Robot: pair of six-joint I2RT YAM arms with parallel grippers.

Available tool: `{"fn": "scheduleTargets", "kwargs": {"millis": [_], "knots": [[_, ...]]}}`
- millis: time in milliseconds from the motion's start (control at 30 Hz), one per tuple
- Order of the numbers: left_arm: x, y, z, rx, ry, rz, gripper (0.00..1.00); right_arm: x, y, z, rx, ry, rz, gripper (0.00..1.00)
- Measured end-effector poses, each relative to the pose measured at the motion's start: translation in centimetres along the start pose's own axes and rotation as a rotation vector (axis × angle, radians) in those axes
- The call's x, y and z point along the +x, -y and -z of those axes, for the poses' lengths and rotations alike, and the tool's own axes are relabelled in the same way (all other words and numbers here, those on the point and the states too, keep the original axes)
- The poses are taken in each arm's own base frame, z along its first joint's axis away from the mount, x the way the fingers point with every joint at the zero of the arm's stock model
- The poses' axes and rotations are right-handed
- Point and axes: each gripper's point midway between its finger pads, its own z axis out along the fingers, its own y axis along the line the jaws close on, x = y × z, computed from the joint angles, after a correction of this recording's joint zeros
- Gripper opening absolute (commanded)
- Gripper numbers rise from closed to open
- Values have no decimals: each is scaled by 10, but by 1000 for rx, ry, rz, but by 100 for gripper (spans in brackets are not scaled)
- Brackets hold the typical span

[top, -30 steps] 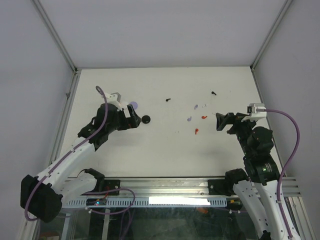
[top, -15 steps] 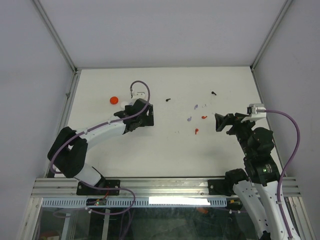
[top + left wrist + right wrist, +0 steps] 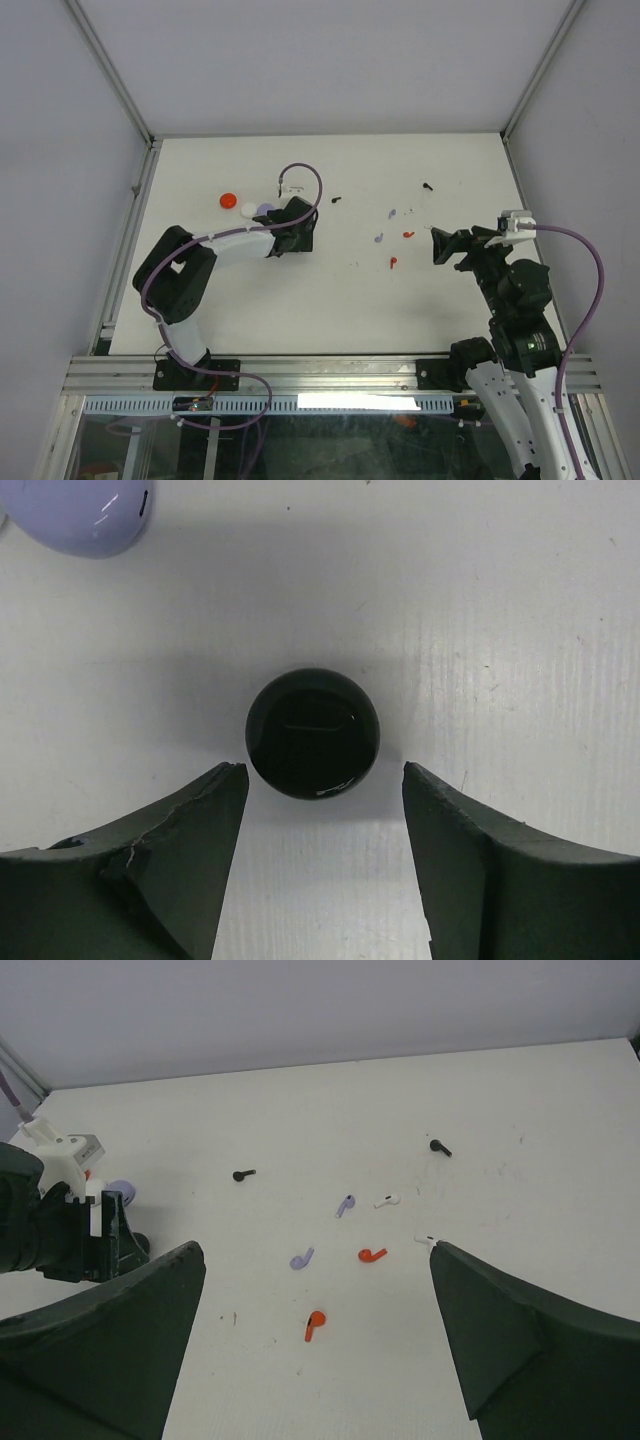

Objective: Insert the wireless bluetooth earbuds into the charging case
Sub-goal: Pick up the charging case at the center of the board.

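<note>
Left gripper (image 3: 322, 772) is hovering low over the black case (image 3: 312, 733). Its jaws are standing partly open, one on each side of the case, with a thin strip of bare table (image 3: 330, 300) showing at each jaw tip. Not gripping.

Black case is lying flat, lid side up, in the left half of the table.

- Lavender case (image 3: 85, 515) is sitting near the black case, on its far-left side, apart from it.
- White case (image 3: 248, 209) and red case (image 3: 228, 200) are lying further left of the black case, in a row; open table is running on past the red one to the left edge.

Right of the black case:

- Black earbud (image 3: 335, 199) is lying closest, on bare table.
- Two lavender earbuds (image 3: 345, 1204) (image 3: 301, 1258), two red earbuds (image 3: 372, 1255) (image 3: 315, 1324) and a white earbud (image 3: 387, 1200) are lying scattered well to the right, all loose.
- Second black earbud (image 3: 439, 1146) is lying farther right and toward the back edge.
- Another white earbud (image 3: 425, 1241) is lying farthest right.

Right gripper (image 3: 438, 245) is hanging beyond that scatter, well apart from the black case, jaws spread wide and holding nothing.

The near side of the black case is open table to the front edge.
</note>
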Motion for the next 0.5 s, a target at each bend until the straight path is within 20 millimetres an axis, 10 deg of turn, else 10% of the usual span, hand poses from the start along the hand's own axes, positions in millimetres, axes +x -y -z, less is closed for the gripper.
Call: {"fn": "scheduleTargets", "kwargs": {"millis": [500], "knots": [[-8,-9,-15,-15,10,6,40,10,-13,-5,-73,-52,0,99]]}}
